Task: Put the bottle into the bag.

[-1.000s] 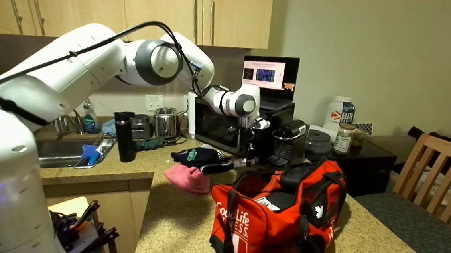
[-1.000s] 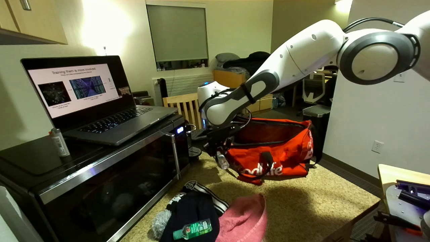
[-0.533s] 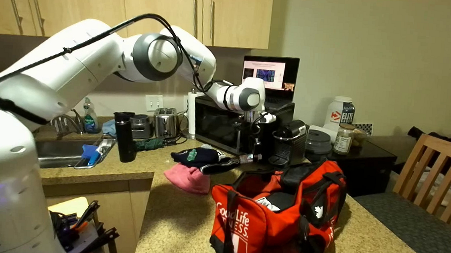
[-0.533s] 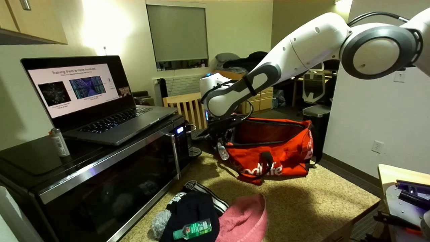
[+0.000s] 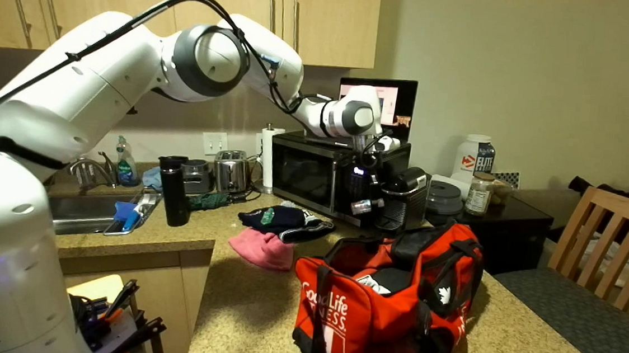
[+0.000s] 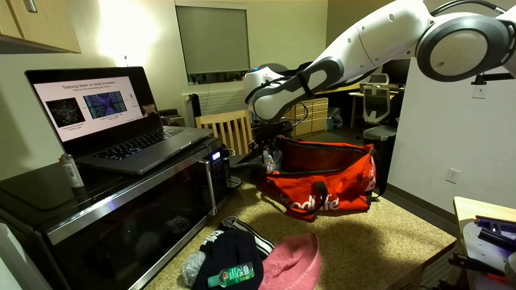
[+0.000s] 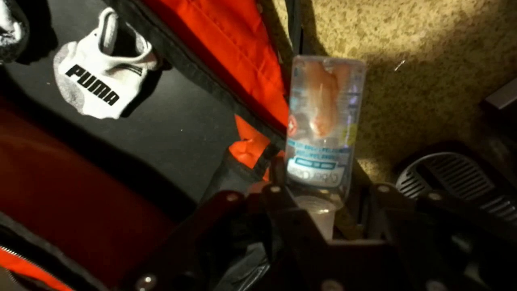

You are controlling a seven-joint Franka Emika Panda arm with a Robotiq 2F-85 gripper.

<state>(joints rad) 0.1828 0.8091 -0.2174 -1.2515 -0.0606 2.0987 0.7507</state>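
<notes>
In an exterior view, the small clear plastic bottle (image 5: pixel 362 206) is up off the speckled tan stone counter (image 5: pixel 250 317), tilted almost flat and pinched near its cap end by the black two-fingered claw (image 5: pixel 375 200). I judge the picking-up done; bringing it over the opening and letting go are left. The large red and black fabric duffel bag (image 5: pixel 387 317) stands open, with no part of the bottle inside. Its end reads "GoodLife" over what seems to be "FITNESS", crossed by a black strap (image 5: pixel 321 287); a white maple leaf (image 5: pixel 445 295) marks its side. A white plastic tub with a dark label (image 5: pixel 473 155) reads "ELITE".

In an exterior view, the bottle (image 6: pixel 269 162) hangs near the bag's end, about level with the rim; whether it is over the opening cannot be told here. Part of the "GoodLife" name shows again. The grey laptop with a lit screen (image 6: pixel 105 121) carries the heading "Training them is more involved".

In the wrist view, the fingers flank the bottle, which shows mostly against the counter, just beside the bag's red wall, so a shift sideways seems called for. Inside the bag, a white and grey sock-like cloth (image 7: pixel 91 89) reads "PUMA". The bottle's blue print is too blurred to read surely.
</notes>
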